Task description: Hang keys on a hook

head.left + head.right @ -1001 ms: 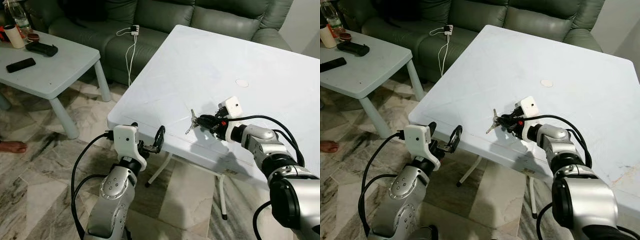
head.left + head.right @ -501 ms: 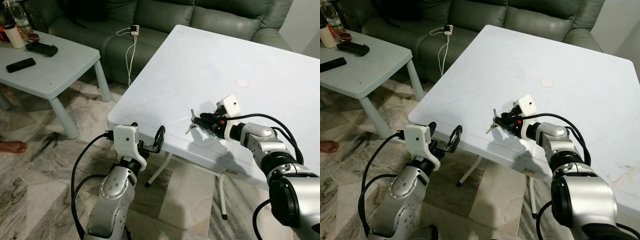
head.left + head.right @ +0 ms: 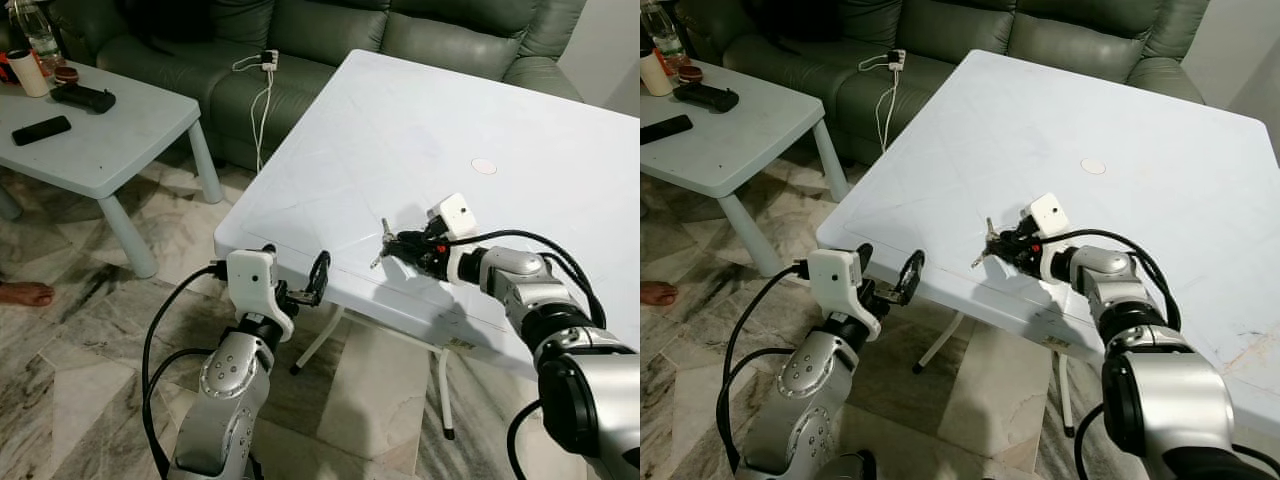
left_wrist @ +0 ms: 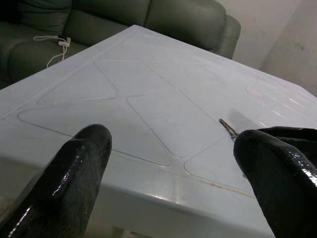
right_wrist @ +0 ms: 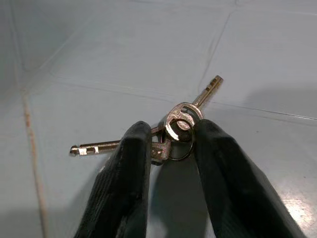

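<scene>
Keys, a small bunch of silvery metal ones on a ring (image 5: pixel 173 131), sit between the two black fingers of the right gripper (image 5: pixel 171 148), which are closed onto the ring and key heads. The bunch is at the near part of the large white plastic table (image 3: pixel 420 130), close to its front edge, with one blade pointing toward that edge. Whether the keys still touch the tabletop cannot be told. The left gripper (image 3: pixel 312 280) hangs just above the table's front edge, its fingers spread apart and holding nothing.
</scene>
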{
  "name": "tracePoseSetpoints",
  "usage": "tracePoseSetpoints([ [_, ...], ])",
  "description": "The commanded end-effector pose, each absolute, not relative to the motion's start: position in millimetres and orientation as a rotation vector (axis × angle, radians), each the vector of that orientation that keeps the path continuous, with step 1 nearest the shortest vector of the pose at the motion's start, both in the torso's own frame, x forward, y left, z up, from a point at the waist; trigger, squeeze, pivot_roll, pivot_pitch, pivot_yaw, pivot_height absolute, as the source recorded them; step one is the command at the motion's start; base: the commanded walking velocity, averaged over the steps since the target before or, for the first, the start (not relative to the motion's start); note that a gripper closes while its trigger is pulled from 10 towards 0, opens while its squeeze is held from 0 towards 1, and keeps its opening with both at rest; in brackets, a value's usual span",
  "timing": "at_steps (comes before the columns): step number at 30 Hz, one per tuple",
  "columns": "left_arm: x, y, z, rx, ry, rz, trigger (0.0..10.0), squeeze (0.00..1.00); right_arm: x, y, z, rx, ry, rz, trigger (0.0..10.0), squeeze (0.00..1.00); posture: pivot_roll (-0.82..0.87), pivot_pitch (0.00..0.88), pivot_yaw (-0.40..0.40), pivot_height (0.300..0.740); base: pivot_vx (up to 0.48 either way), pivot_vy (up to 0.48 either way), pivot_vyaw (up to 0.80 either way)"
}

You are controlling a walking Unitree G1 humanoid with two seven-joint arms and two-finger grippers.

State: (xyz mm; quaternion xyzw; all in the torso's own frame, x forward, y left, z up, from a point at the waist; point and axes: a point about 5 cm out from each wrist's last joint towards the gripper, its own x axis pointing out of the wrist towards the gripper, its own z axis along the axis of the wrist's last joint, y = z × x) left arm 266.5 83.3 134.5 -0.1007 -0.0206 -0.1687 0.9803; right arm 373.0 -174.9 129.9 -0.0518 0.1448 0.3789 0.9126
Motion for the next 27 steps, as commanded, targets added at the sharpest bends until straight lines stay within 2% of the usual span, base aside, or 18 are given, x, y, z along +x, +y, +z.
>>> tracePoseSetpoints([
  [1,266.5,73.2,136.3,-0.246,-0.045,-0.351,10.0,0.00,372.8,-182.3,132.1,-0.099,0.296,0.770,0.0,0.00,0.08,0.116,-0.113,0.740,0.000,0.000,0.00],
  [25,266.4,72.2,135.9,-0.249,-0.045,-0.353,10.0,0.00,371.3,-183.8,135.7,-0.099,0.283,0.824,0.0,0.00,0.08,0.098,-0.109,0.740,0.000,0.000,0.00],
  [27,266.8,72.2,136.1,-0.249,-0.045,-0.354,10.0,0.00,372.4,-183.2,141.0,-0.026,0.243,0.835,0.0,0.00,0.08,0.097,-0.108,0.740,0.000,0.000,0.00],
])
